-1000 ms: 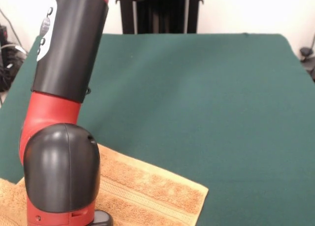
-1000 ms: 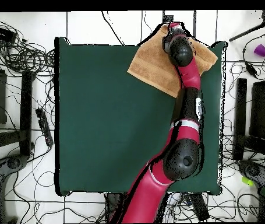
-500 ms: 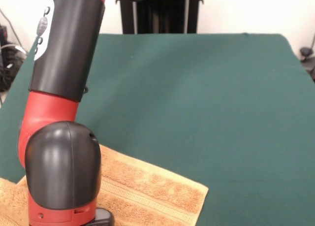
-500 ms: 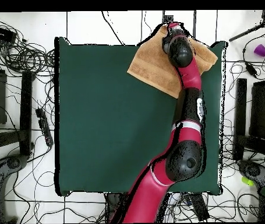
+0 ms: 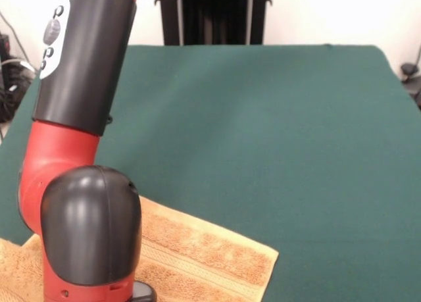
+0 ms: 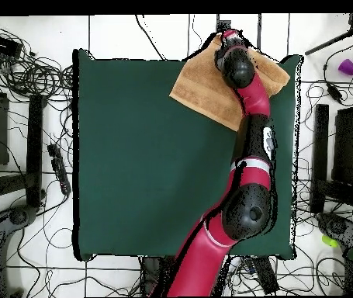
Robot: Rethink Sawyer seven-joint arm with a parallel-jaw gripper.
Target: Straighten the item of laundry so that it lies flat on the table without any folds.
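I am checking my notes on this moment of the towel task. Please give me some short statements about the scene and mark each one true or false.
1. The small orange-yellow terry towel lies in the middle of the large dark green felt-topped table. False: it lies at one corner, and in the overhead view part of it reaches past the table's edge.
2. The red and black robot arm reaches over the towel. True.
3. The towel lies square with the table's edges. False: it lies at an angle to them.
4. A smoother woven band runs across the towel near its short end in the front view. True.
5. A second cloth lies on the table. False: only the one towel is there.
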